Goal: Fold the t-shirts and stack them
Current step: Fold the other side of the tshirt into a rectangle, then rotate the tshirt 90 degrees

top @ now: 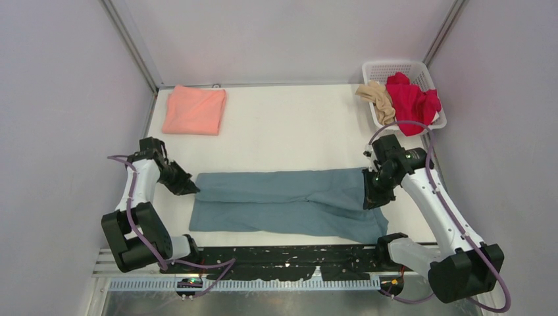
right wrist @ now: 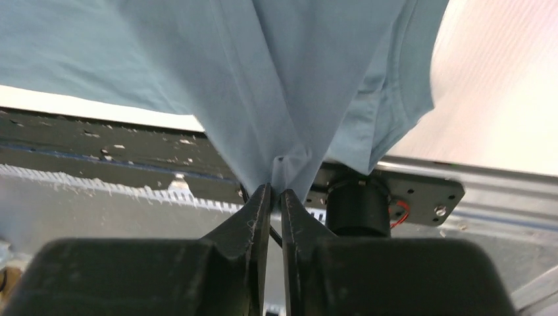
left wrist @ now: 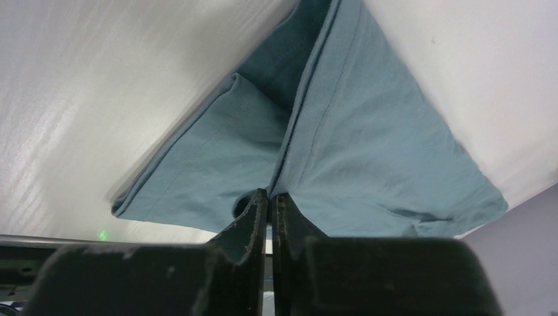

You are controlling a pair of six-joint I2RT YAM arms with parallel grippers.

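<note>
Across the near half of the white tabletop [top: 296,131] lies the slate-blue t-shirt [top: 283,204], folded lengthwise into a long band running left to right. Its near edge sits close to the black strip along the tabletop's near side. Both ends are lifted a little.

At the left end the left gripper [top: 191,189] has its jaws clenched on a pinch of blue cloth. Its wrist view shows the two fingers [left wrist: 253,217] pressed together around a fold, the pinched corner itself hidden between them. At the right end the right gripper [top: 372,197] grasps the shirt the same way. The cloth gathers into the closed jaws and drapes away, and the arm covers that end of the shirt from above.

Far left, well apart from the arms, the salmon-pink t-shirt [top: 195,110] rests folded into a neat square near the tabletop's far edge. White surface shows between it and the white lattice basket [top: 395,66] in the far right corner. The red t-shirt [top: 411,99] is crumpled in the basket, and the beige t-shirt [top: 376,97] beside it spills over the left rim.
</note>
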